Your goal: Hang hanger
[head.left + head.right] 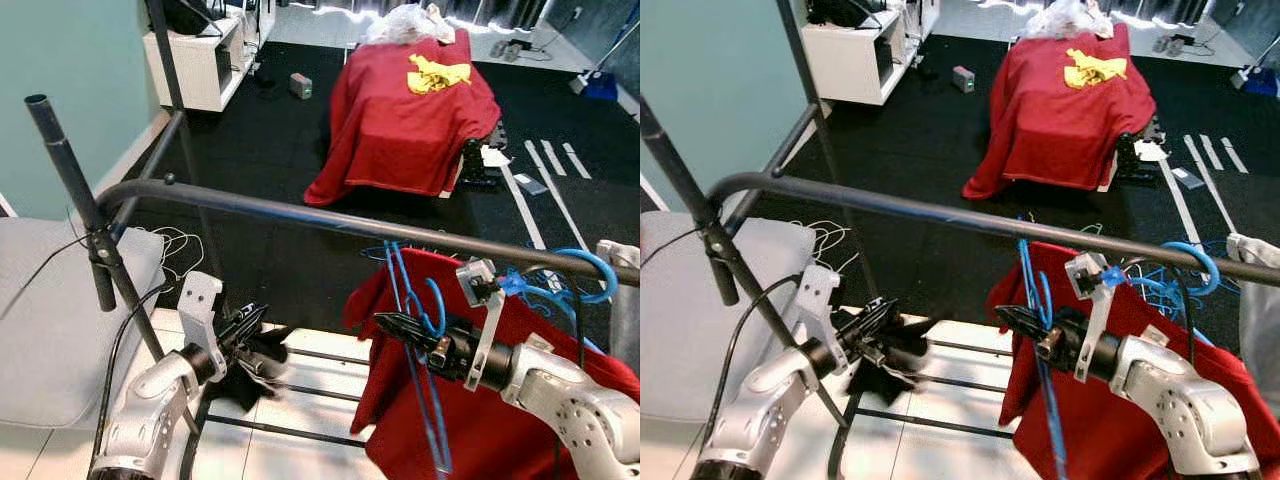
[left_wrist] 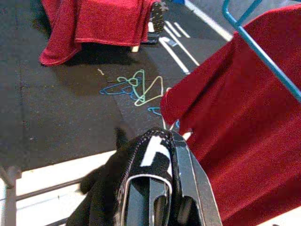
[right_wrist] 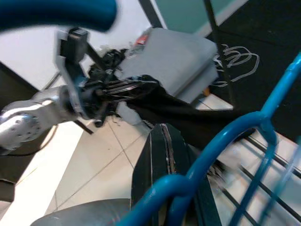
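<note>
A dark metal rail point(image 1: 300, 215) of a clothes rack runs across in front of me. My right gripper point(image 1: 392, 324) is below the rail, shut on a thin blue hanger point(image 1: 412, 345) that lies against a red garment point(image 1: 480, 420) hanging on the rack. In the right wrist view the blue hanger point(image 3: 221, 141) crosses the black fingers point(image 3: 162, 160). My left gripper point(image 1: 248, 322) is lower left of the rail, shut on a black garment point(image 1: 245, 378) that droops from it. The left wrist view has the black garment point(image 2: 117, 188) wrapped over the fingers point(image 2: 183, 174).
Another blue hanger hook point(image 1: 592, 265) sits on the rail at the right. A rack upright point(image 1: 95, 235) stands at the left beside a grey cushion point(image 1: 50, 320). Loose hangers point(image 2: 136, 87) lie on the dark floor. A red-draped table point(image 1: 405, 110) and a white shelf point(image 1: 200, 60) stand beyond.
</note>
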`<state>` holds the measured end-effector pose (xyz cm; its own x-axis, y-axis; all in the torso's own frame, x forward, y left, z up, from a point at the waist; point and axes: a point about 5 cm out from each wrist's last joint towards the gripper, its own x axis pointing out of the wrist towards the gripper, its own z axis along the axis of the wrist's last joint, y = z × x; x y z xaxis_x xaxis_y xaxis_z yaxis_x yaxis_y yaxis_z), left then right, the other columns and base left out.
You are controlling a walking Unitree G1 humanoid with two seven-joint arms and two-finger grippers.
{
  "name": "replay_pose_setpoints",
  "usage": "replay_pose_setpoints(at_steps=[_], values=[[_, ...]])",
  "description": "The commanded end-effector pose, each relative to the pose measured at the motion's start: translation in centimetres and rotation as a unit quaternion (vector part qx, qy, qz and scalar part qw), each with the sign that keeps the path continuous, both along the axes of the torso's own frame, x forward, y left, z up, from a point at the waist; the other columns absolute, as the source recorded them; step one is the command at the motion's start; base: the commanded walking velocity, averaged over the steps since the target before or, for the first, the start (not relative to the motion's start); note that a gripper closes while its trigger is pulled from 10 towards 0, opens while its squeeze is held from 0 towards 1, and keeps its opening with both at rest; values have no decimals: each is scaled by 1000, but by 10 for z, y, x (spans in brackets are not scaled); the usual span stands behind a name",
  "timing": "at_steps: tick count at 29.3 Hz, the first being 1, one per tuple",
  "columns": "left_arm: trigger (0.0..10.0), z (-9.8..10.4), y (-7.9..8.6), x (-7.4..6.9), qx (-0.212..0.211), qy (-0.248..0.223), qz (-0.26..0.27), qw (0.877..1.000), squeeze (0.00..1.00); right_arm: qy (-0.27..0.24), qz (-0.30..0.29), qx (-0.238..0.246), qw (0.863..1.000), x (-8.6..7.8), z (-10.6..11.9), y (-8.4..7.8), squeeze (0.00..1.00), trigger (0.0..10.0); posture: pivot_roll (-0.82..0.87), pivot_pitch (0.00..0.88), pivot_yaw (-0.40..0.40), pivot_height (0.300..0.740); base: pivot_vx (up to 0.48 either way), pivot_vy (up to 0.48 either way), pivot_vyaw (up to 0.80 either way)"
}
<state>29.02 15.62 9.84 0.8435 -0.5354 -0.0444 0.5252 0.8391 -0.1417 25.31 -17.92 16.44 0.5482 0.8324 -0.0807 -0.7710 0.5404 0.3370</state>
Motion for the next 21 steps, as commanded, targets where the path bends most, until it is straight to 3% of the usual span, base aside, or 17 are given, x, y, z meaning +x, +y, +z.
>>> replay_pose_setpoints(at_steps=[1,7,14,21], values=[[10000,-2,1,-4,1,3,-7,1000,0,-45,29,7,999,-5,19,4,0,10000,7,153,-79,740,0,0,0],[10000,-4,-1,-6,6,5,-19,1000,0,-20,90,-63,994,-21,3,12,0,10000,6,155,-78,740,0,0,0],[10000,-4,-2,-7,8,3,-26,1000,0,-27,123,-52,991,-29,8,16,0,10000,7,157,-77,740,0,0,0],[10000,-4,-6,-9,8,2,-37,999,0,-73,68,-14,995,-15,29,10,0,10000,3,158,-75,740,0,0,0]])
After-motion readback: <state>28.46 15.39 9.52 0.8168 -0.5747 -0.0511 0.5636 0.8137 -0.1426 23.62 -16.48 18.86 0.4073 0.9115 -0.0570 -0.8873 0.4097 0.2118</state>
